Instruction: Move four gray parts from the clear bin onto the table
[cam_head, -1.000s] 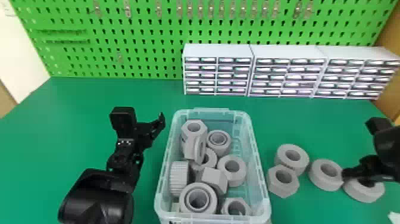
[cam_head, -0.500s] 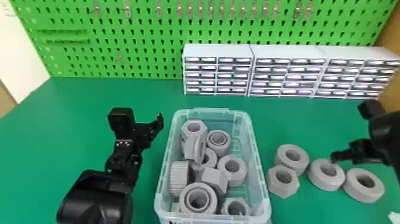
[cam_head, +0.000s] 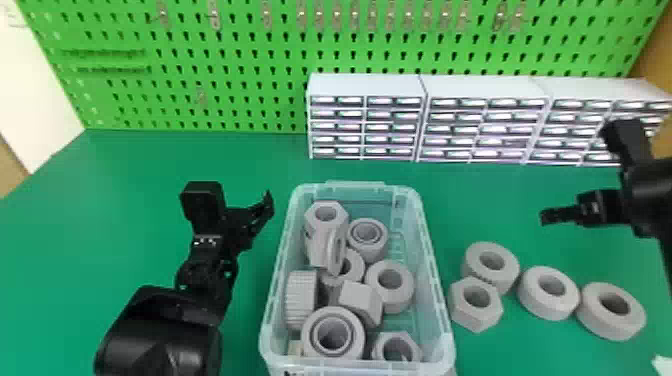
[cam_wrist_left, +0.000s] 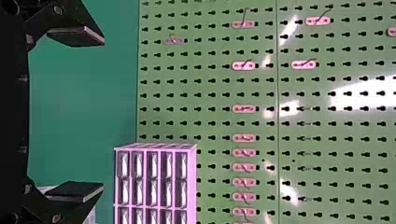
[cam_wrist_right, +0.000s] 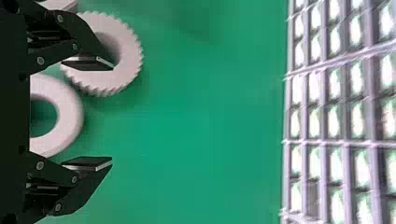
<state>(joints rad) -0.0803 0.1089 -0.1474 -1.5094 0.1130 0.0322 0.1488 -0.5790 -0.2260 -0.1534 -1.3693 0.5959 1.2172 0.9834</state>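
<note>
While the bin's pile is still pretty chunky, four gray parts are sitting out on the worktop (cam_head: 150, 165), between the clear bin (cam_head: 435, 280) and the right edge. From the bin outward, there's a hex nut (cam_head: 457, 306) with a toothed ring (cam_head: 471, 266) just beside it on the side toward the back edge, then a smooth ring (cam_head: 530, 297), then another smooth ring (cam_head: 595, 320) nearest the right edge. All four lie flat, holes up.

The rest are heaped inside the bin. One hex part (cam_head: 310, 217) is up by its back left corner, a ridged part (cam_head: 301, 300) stands on edge along the left wall, and a big round part (cam_head: 310, 335) lies near the front end.

The right gripper (cam_head: 546, 217) is up over the worktop, out past the bin's right side, fingers spread and nothing between them. Same deal with the left gripper (cam_head: 259, 215): it hangs between the bin and the worktop's left edge, wide apart and holding zilch. White drawer units (cam_head: 367, 87) line the back edge, with a green pegboard (cam_head: 190, 55) behind.
</note>
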